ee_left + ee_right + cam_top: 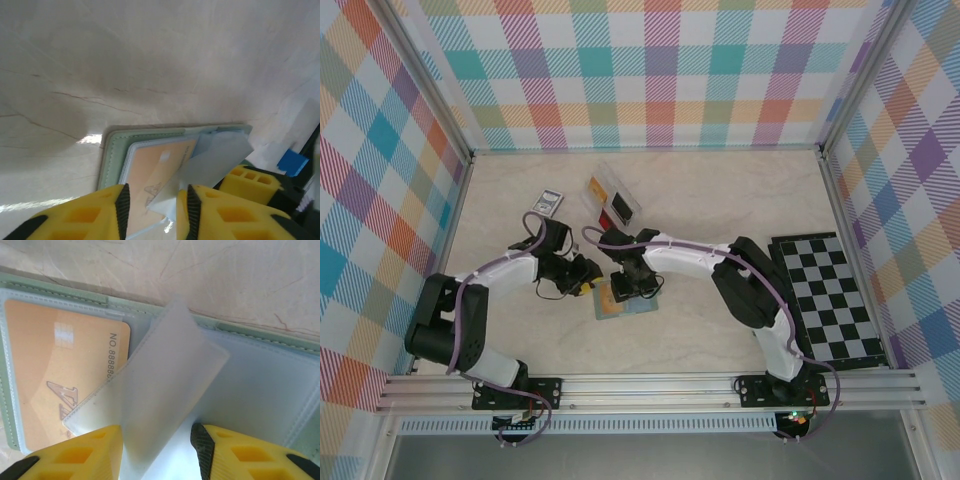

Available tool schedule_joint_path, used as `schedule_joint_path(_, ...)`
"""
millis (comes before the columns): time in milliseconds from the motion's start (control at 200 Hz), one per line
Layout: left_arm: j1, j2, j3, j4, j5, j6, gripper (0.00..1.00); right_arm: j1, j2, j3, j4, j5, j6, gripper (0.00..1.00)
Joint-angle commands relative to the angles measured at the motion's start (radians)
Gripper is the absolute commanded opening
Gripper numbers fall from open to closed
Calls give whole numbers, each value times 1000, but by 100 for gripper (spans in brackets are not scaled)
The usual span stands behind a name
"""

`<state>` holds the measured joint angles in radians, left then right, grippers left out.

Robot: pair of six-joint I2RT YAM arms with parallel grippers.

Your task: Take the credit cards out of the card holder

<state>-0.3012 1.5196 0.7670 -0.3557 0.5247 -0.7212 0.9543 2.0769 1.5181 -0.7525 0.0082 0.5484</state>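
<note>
- Left pincer [155,210], from its own wrist camera: yellow jaws partly spread over the near edge of the open card holder [111,155], with an orange card [150,175] and a loose clear sleeve [220,155] in the gap. Is it gripping?
- Cannot tell. The jaws flank card and sleeve, but no firm contact shows. It is the same for the right pincer [156,450]: the sleeve rises tilted between jaws that stand apart, and whether they pinch it I cannot say.
- Where does the holder lie?
- It lies flat and open on the pale table [720,200], near the middle, just ahead of both arms, with the two pincers meeting over it. The cover is sage green, the pockets pale blue-grey. The orange card sits in one pocket under clear plastic, its chip and number showing.
- How will the card handle?
- By my judgement it is light, thin, stiff and slick. The holder looks soft and light enough to slide or lift along with it. The sleeve is limp and will fold rather than resist.
- And where should it be held?
- Probably on whichever card edge stands clear of the pocket mouth, pinched across its two faces and drawn out flat while the other pincer pins the cover down. Which way this pocket opens I cannot tell. The likely risk is a pinch that catches sleeve and card together.
</note>
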Motion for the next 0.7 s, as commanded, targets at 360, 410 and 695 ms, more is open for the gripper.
schedule_joint_path(360, -35, 115, 0, -70, -70, 28, 21, -15, -34, -46, -13, 116, 123, 47)
schedule_joint_path(410, -35, 123, 1, -77, -76, 35, 21, -18, -52, -57, -11, 128, 132, 47)
schedule_joint_path(695, -35, 122, 21, -95, -80, 50, 21, -53, -181, -141, -28, 247, 236, 51)
